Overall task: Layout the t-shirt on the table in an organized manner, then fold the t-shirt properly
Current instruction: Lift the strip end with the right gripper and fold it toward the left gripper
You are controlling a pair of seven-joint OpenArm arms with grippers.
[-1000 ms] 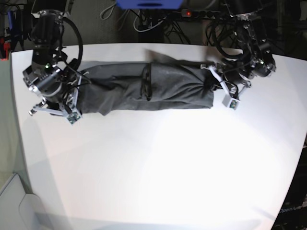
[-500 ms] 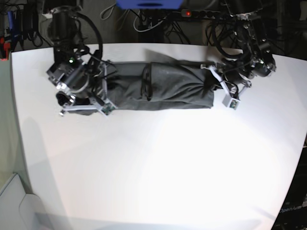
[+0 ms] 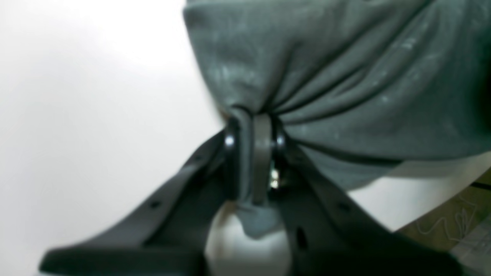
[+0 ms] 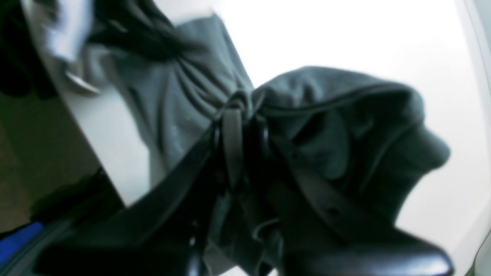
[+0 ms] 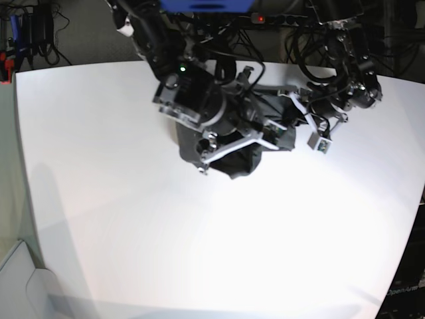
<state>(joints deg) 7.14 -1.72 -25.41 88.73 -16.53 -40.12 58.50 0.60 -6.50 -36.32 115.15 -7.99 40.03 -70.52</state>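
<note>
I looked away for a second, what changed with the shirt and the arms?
The right claw, shut on the t-shirt, swept its end across the table toward the left claw, doubling the long strip into a short bunched bundle. The left claw stayed put, shut on the other end.

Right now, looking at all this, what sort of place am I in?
Probably a robotics lab or test bench. Two robot arms work over a bare white table, both gripping a grey t-shirt, and behind the table lie tangled cables and a power strip with a red light.
</note>
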